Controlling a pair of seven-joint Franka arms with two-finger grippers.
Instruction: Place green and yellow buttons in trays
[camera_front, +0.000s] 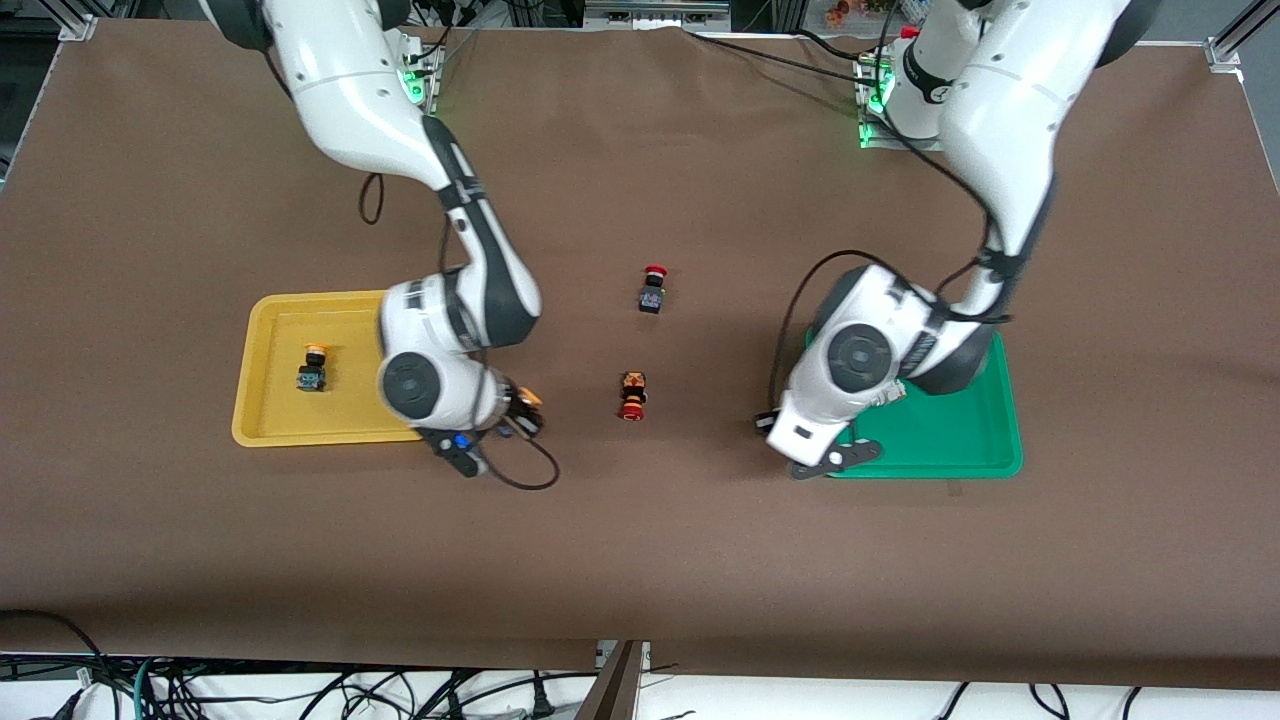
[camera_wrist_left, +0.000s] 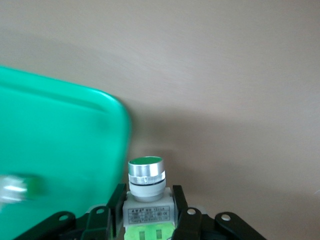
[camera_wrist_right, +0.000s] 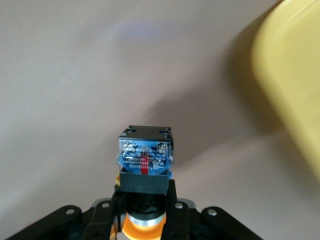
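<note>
Both arms are mid-carry, each with a button pinched in its gripper.

The right gripper (camera_wrist_right: 144, 210) hangs over the bare desk (camera_front: 640, 560) just beside the yellow tray (camera_front: 262, 420), at the tray's corner toward the front camera. Its fingers are clamped on the black-blue body of a yellow button (camera_wrist_right: 144, 165). The left gripper (camera_wrist_left: 148, 215) hangs at the green tray's (camera_wrist_left: 75, 140) edge, fingers closed on the white body of a green button (camera_wrist_left: 146, 177).

To do this step well, each arm should bring its button fully inside the rim before lowering, since both now sit at or outside the tray edge. Lower until the button is close to the tray floor, then spread the fingers slowly so it does not roll or bounce out. The yellow tray already holds one yellow button (camera_front: 313, 368), so the right arm should aim for a bare patch well apart from it. A blurred pale shape (camera_wrist_left: 20, 187) lies in the green tray; it may be the other green button, so steer clear of it.

In the right wrist view the yellow button's long axis runs along the fingers, orange cap back toward the wrist, terminal end pointing outward. The green button is reversed: cap pointing away from the wrist, base tucked between the fingers.

Two red buttons (camera_front: 652, 290) (camera_front: 633, 395) lie mid-desk between the trays and should be left alone.
</note>
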